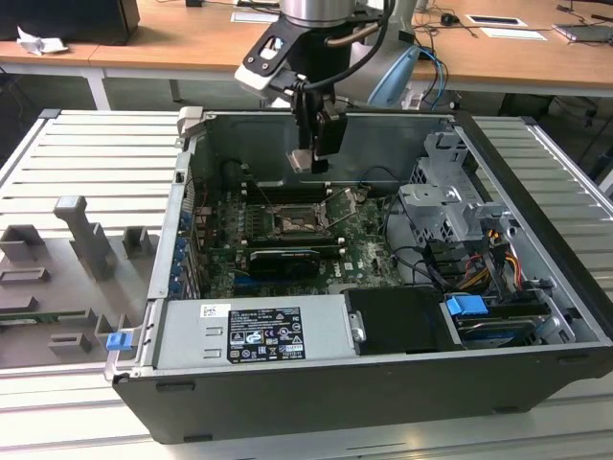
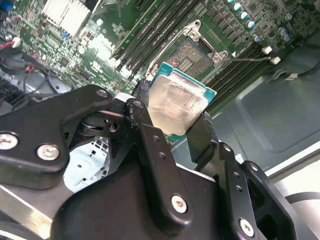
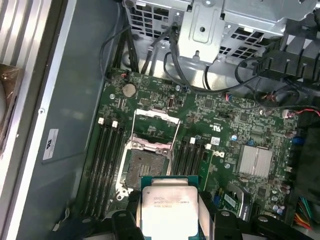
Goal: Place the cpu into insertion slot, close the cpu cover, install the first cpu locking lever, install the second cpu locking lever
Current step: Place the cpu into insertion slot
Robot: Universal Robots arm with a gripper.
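Exterior view: end effector point(image 1: 312, 163) points down, clamping cpu point(image 1: 300, 161) above insertion slot point(image 1: 295, 223).

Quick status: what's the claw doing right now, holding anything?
Claw: shut on the cpu, held above the open insertion slot, not yet seated.

gripper point(image 1: 309, 163) holding cpu point(image 1: 300, 160), well above insertion slot point(image 1: 294, 223)
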